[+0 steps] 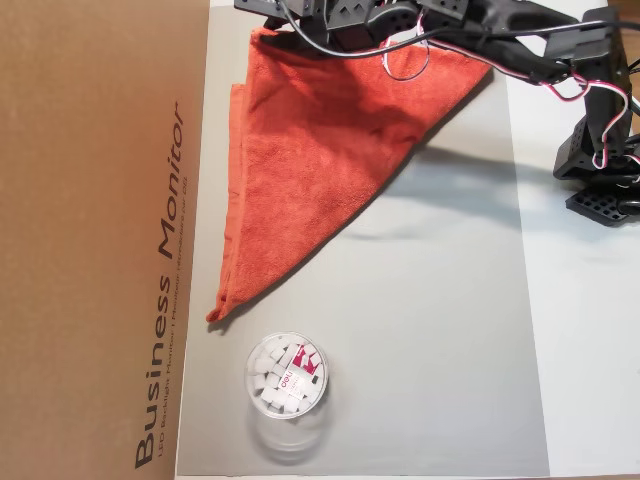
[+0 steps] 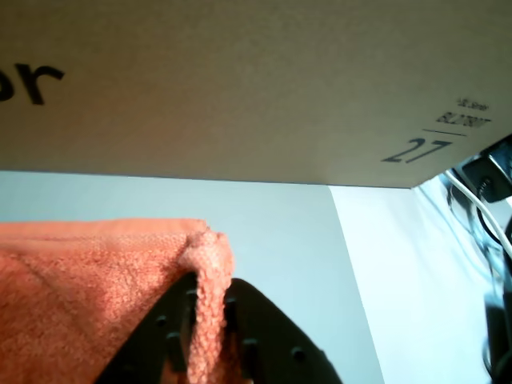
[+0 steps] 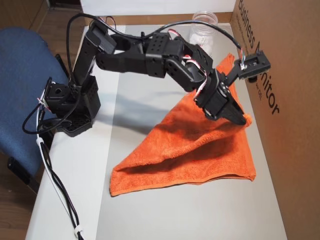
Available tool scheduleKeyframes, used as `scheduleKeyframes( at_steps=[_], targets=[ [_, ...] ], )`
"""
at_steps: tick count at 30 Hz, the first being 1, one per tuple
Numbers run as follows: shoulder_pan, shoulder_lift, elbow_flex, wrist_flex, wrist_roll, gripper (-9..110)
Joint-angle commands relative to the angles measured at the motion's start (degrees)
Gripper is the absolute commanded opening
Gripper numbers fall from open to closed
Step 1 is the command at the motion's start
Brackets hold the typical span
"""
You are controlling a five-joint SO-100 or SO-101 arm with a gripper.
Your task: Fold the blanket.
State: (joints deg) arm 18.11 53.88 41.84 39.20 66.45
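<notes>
The orange-red blanket (image 1: 310, 150) lies on the grey mat (image 1: 440, 320), folded into a triangle. It also shows in the other overhead view (image 3: 190, 150). My gripper (image 3: 242, 117) is at the blanket's edge beside the cardboard box, shut on a corner of the cloth. In the wrist view the black jaws (image 2: 210, 300) pinch a bunched fold of the blanket (image 2: 80, 272) well above the mat. In an overhead view the arm (image 1: 350, 15) crosses the top edge and hides the gripped corner.
A large cardboard box (image 1: 100, 240) stands along the mat's side, close to the gripper (image 3: 280, 65). A clear jar of white pieces (image 1: 287, 375) stands near the blanket's far tip. The arm's base (image 3: 70, 110) is on the white table, with a blue chair (image 3: 20, 75) beside it.
</notes>
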Motion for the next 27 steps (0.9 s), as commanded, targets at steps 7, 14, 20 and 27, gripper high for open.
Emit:
scheduleKeyframes(
  at_steps=[7,14,20,27],
  targets=[
    [0.2,-7.6,-8.9,-6.7,-0.2,0],
    [-0.2,-12.7,-9.0,-11.6,0.1,0],
    [-0.4,-16.9,-9.0,-14.9,0.8,0],
    [-0.2,-21.3,-9.0,-18.5,0.8,0]
  ],
)
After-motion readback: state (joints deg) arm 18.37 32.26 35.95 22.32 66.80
